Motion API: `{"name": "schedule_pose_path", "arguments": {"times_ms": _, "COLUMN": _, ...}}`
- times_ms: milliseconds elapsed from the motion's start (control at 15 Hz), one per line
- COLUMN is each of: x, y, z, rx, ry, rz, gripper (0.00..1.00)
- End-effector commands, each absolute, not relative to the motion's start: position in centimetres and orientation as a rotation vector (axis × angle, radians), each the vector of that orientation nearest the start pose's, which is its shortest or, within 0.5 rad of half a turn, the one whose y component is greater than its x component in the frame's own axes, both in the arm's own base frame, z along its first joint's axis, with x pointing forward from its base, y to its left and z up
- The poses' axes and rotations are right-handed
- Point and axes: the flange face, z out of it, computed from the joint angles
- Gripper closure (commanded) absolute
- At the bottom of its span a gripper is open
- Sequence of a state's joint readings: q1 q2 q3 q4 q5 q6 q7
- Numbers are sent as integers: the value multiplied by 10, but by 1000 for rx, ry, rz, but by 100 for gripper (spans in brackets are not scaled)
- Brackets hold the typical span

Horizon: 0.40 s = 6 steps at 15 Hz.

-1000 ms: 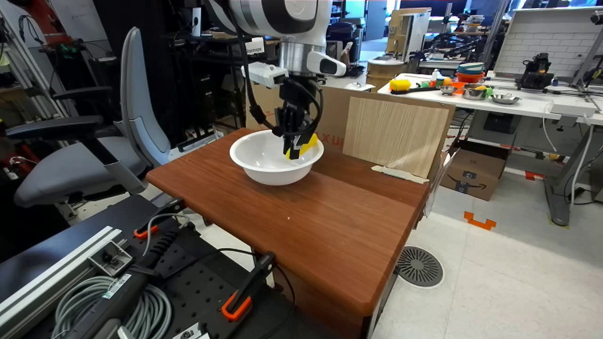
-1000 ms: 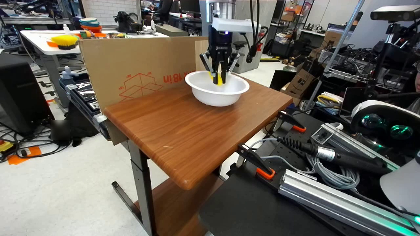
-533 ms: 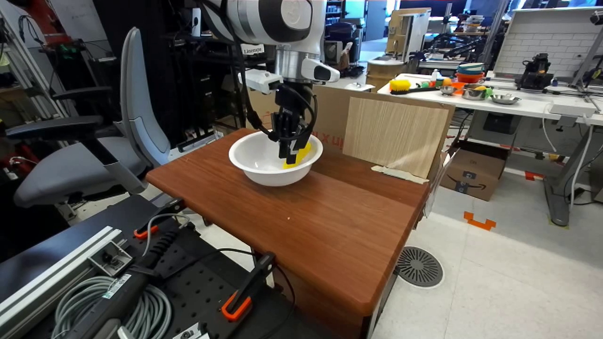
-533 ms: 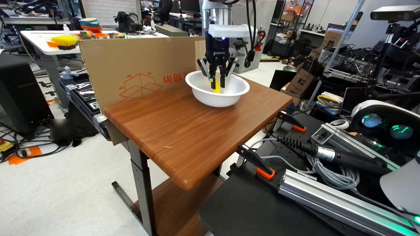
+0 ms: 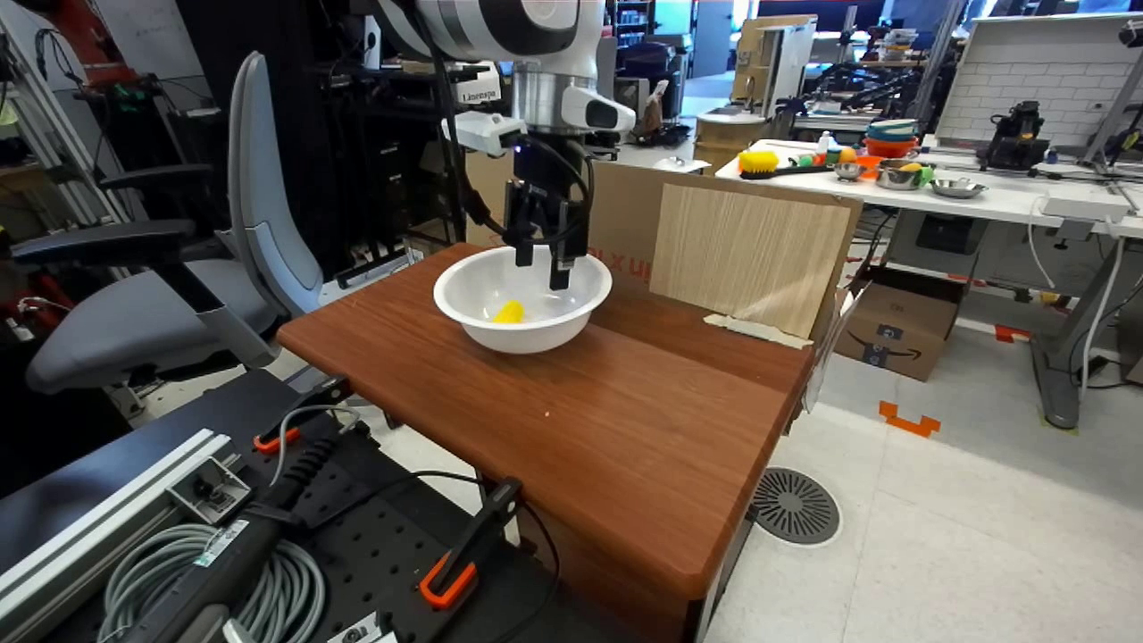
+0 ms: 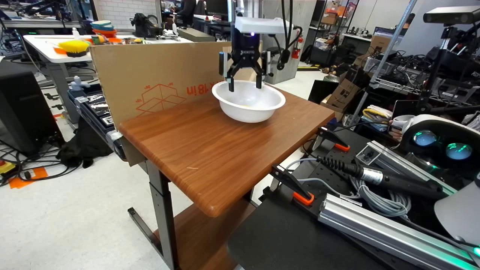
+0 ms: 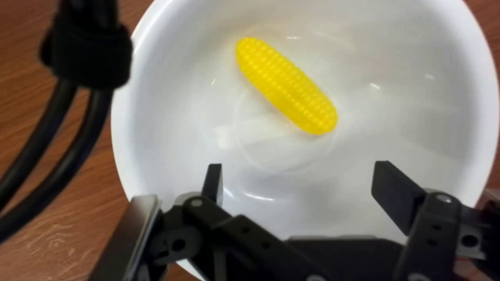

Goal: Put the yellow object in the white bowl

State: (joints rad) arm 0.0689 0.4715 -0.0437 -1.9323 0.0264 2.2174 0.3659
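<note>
The yellow object (image 7: 287, 86), shaped like a corn cob, lies on the bottom of the white bowl (image 7: 390, 128). In an exterior view the yellow object (image 5: 509, 313) shows over the near rim; elsewhere only a sliver of it peeks out. The white bowl (image 6: 249, 114) stands upright on the wooden table. My gripper (image 7: 297, 167) is open, its fingers spread wide with nothing between them. In both exterior views the gripper (image 5: 542, 271) (image 6: 245, 87) hangs over the bowl, fingertips around rim height, apart from the yellow object.
The brown table (image 5: 571, 429) carries the bowl near its far end. A cardboard sheet (image 6: 165, 75) and a light wood board (image 5: 750, 254) stand along one side. Clamps (image 5: 469, 554) grip the near edge beside a black cart. An office chair (image 5: 268, 205) is close by.
The gripper first went down a little with the yellow object between its fingers. Since then its fingers have spread and risen, and the object has come to rest in the bowl.
</note>
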Motion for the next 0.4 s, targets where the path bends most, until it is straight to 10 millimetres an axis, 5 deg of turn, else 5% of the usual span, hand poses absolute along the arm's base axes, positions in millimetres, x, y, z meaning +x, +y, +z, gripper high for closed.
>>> {"name": "schedule_pose_path", "arguments": {"times_ms": 0, "x": 582, "y": 24, "z": 276, "rx": -3128, "ry": 580, "rz": 240, "gripper": 0}}
{"name": "schedule_pose_path", "arguments": {"times_ms": 67, "x": 600, "y": 19, "z": 249, "rx": -3113, "ry": 557, "rz": 250, "gripper": 0}}
{"name": "schedule_pose_path", "arguments": {"times_ms": 333, "x": 589, "y": 21, "z": 273, "rx": -3110, "ry": 562, "rz": 232, "gripper": 0}}
